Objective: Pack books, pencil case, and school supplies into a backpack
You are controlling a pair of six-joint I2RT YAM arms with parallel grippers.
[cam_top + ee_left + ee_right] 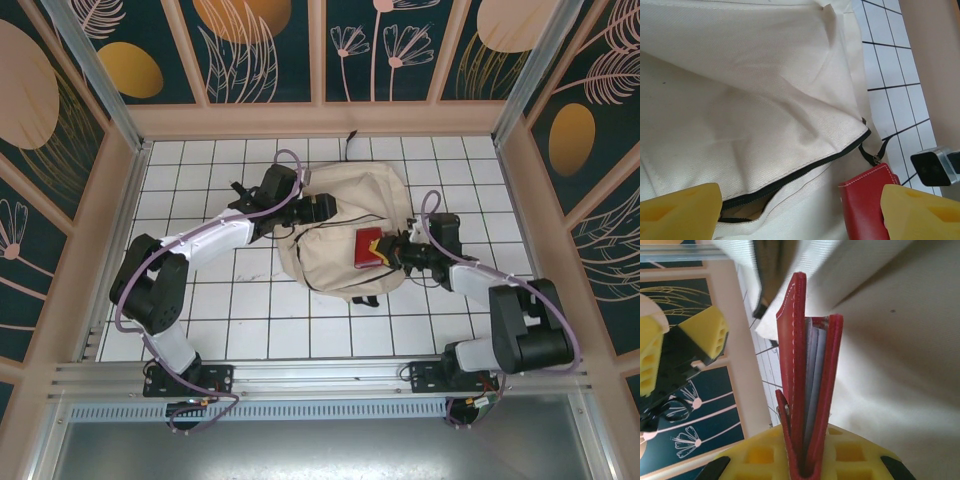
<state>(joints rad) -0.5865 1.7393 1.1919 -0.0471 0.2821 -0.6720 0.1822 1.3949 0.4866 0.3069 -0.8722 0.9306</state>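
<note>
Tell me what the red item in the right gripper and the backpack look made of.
Red item: probably leather or faux leather, smooth slight sheen, pale stitching along its edge, paper-like leaves inside. Backpack: woven cotton-like canvas, matte; fine diagonal weave and soft creases show.

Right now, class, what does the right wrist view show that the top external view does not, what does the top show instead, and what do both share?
Right wrist view: pale sheets tucked between the stitched covers of the small flat red square case, which is clamped in the right tool. Top external view: the whole outline of the large beige fabric backpack and the full left arm stretched toward it. Both: the red case against beige fabric.
</note>
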